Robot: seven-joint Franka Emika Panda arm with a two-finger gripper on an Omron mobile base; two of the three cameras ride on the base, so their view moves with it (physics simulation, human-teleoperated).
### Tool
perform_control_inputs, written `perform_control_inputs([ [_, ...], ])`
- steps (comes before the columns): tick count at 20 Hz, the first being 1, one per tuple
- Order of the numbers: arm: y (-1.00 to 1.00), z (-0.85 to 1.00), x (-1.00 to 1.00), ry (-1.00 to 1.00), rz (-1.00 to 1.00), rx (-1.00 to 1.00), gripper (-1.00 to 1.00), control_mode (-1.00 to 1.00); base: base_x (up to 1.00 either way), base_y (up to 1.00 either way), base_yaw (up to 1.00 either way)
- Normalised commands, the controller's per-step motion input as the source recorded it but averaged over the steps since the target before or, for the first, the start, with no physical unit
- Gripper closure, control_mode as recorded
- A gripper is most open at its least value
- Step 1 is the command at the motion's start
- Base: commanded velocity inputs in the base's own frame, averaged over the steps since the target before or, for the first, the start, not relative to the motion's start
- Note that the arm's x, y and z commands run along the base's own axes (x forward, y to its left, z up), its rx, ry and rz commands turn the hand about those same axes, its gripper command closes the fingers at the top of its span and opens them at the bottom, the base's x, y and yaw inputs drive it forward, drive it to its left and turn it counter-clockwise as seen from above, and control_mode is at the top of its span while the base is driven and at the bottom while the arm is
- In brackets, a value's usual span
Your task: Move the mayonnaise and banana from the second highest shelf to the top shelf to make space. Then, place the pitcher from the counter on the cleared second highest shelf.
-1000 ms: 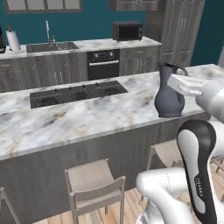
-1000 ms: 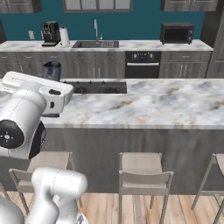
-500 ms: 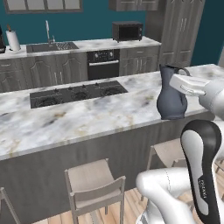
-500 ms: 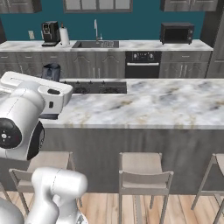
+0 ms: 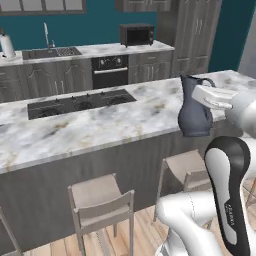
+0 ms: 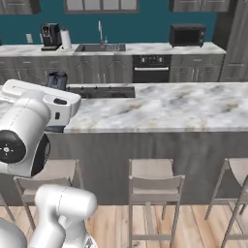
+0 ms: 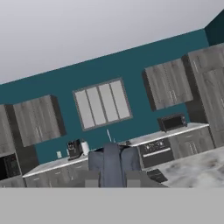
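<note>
The arm reaches forward, its tool [image 7: 109,178] clamped on the pitcher [image 5: 194,107].

Long white-and-grey marbled stone counter [image 5: 100,127] running across frame, on dark grey base. Inset black cooktop [image 5: 80,102] set toward its far left part. Dark slate-grey pitcher [image 5: 195,107] with bulbous belly, narrow neck and looped handle upright near counter's right end, at front edge. White robot hand [image 5: 215,97] level with pitcher's neck and handle, overlapping it; fingers hidden, contact not discernible. Two pale stools [image 5: 102,200] below counter. Black microwave [image 5: 136,34] on rear worktop; faucet [image 5: 46,35] to left.
</note>
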Motion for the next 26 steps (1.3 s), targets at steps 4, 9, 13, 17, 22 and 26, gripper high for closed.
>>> perform_control_inputs([
  [4, 0.0, 0.0, 0.0, 0.0, 0.0, 0.0, 1.0, 1.0, -0.81, -0.46, -0.43],
  [9, 0.0, 0.0, 0.0, 0.0, 0.0, 0.0, 1.0, 1.0, -0.14, -0.74, -0.62],
  [13, 0.0, 0.0, 0.0, 0.0, 0.0, 0.0, 1.0, 1.0, 0.03, -0.73, -0.73],
  [17, 0.0, 0.0, 0.0, 0.0, 0.0, 0.0, 1.0, 1.0, 0.1, -0.6, -0.74],
  [22, 0.0, 0.0, 0.0, 0.0, 0.0, 0.0, 1.0, 1.0, 0.32, -0.42, -0.7],
  [26, 0.0, 0.0, 0.0, 0.0, 0.0, 0.0, 1.0, 1.0, 0.41, -0.36, -0.69],
])
